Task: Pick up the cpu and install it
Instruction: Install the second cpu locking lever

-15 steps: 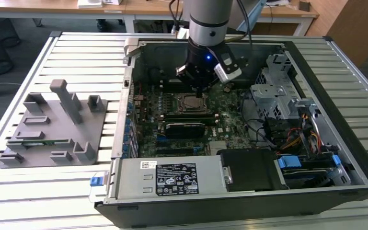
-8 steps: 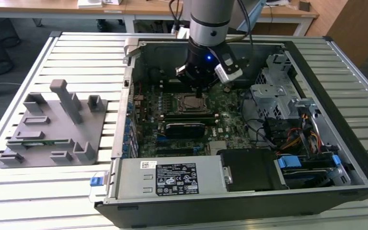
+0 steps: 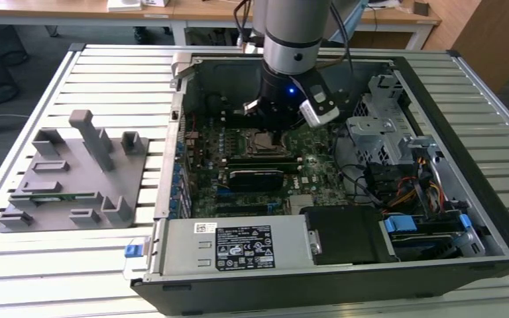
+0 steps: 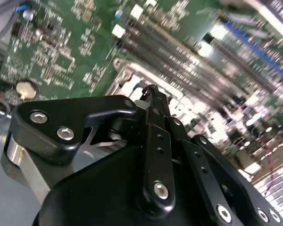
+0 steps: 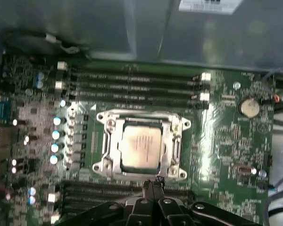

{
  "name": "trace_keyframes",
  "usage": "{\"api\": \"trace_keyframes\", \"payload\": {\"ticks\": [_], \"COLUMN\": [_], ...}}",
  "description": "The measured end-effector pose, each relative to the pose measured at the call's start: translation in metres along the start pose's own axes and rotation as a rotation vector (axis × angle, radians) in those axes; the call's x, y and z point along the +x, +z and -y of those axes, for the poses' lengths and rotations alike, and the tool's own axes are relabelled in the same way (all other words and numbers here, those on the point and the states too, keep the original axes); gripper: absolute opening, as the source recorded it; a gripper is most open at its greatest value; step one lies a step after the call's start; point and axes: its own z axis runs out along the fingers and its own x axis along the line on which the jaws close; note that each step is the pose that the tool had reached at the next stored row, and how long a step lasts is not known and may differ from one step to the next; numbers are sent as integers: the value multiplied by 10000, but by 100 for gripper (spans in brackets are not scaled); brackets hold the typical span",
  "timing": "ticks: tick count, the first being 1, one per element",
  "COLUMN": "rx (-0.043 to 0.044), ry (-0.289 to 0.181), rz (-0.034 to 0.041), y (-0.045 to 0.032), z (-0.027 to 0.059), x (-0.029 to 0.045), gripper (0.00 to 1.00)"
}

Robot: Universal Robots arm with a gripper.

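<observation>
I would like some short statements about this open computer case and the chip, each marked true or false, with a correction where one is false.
1. The square silver-grey metal cpu lies inside the metal-rimmed socket frame on the green motherboard. True.
2. The end effector holds the cpu in the air. False: the cpu sits in the socket, apart from the end effector's tips.
3. In the exterior view the black end effector is over the grey plastic fixture tray. False: it hangs inside the open computer case, over the socket.
4. A round silver coin battery sits on the motherboard. True.
5. The socket is empty. False: the cpu fills it.
</observation>
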Motion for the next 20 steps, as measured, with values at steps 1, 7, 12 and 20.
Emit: {"api": "trace_keyframes", "payload": {"ticks": [1, 7, 12, 20], "rx": [-1, -12, -456, -482], "ry": [0, 1, -2, 1], "rz": [-1, -2, 16, -9], "y": [-1, 1, 2, 8], "z": [21, 40, 91, 143], "x": [2, 84, 100, 163], "gripper": [11, 11, 11, 11]}}
